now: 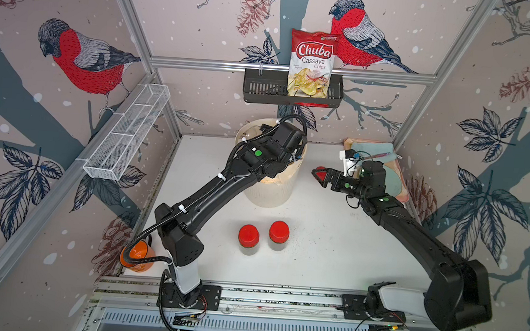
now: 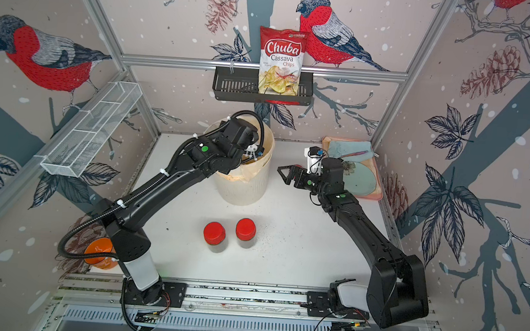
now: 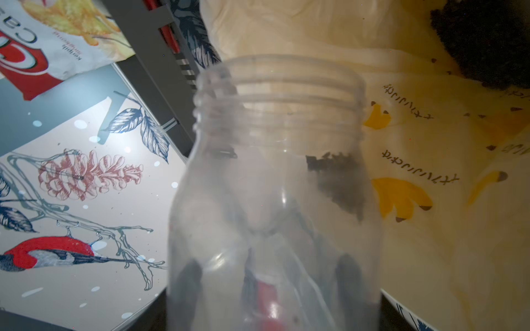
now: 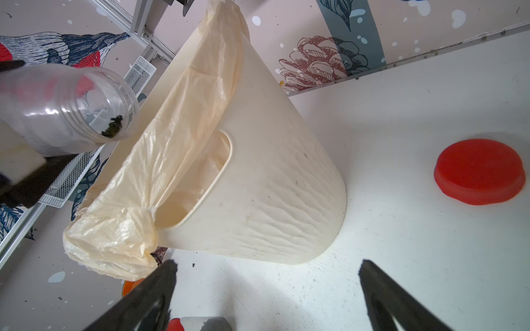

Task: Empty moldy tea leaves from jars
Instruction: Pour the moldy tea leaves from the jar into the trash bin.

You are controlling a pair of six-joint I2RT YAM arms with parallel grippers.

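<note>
An open jar [image 4: 57,109] is gripped in the left fingers [image 4: 34,177], tilted mouth-down over the lined bin [image 1: 268,192], tea leaves [image 4: 113,127] clinging inside its neck. A capped jar [image 1: 248,239] and a second capped jar [image 1: 279,235] are stood on the table [image 1: 330,258] in front. The right fingers [image 4: 381,295] are spread wide, empty, near a loose red lid [image 4: 479,172].

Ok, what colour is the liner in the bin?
Pale, translucent yellow: the liner shows best in the right wrist view.

Left hand [image 3: 266,286], over the bin [image 1: 267,195], grips a tilted jar [image 3: 272,172]; right hand [image 1: 320,177] hangs beside the bin, jaws wide.
</note>
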